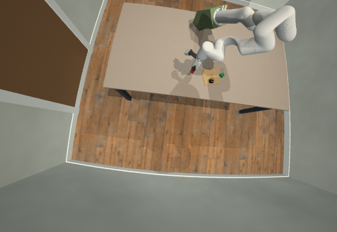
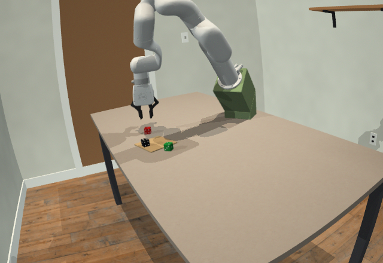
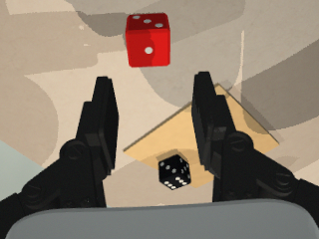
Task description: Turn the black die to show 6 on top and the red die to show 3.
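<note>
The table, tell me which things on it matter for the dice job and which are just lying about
Part of the job:
- red die, off the mat
- black die, on the mat
- green die, at the mat's edge, to stay as it shows
- mat
- gripper, half open above the red die, holding nothing

Just there:
- green arm base
- wall shelf
- door
</note>
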`<state>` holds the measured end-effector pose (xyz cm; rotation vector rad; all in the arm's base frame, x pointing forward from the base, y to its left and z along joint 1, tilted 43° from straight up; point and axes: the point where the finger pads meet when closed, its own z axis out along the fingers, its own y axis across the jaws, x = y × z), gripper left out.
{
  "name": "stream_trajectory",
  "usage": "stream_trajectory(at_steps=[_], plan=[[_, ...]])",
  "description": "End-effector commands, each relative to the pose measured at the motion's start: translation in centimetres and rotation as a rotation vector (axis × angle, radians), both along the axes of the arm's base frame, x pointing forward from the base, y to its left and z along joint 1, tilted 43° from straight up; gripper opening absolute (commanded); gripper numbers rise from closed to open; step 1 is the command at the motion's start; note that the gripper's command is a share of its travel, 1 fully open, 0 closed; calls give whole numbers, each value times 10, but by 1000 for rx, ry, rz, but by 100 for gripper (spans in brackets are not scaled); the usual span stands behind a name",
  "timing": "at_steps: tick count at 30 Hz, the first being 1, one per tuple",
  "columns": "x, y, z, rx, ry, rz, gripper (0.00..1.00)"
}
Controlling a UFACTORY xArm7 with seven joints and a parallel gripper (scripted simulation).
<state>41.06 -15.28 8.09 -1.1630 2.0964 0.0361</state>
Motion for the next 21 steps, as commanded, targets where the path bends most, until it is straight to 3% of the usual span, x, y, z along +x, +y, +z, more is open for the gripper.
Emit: stream_trajectory(at_steps=[1,21], plan=[[4,1,-4,-1,-2,-3,47],[20,10,-24,-1,-2,-3,47]])
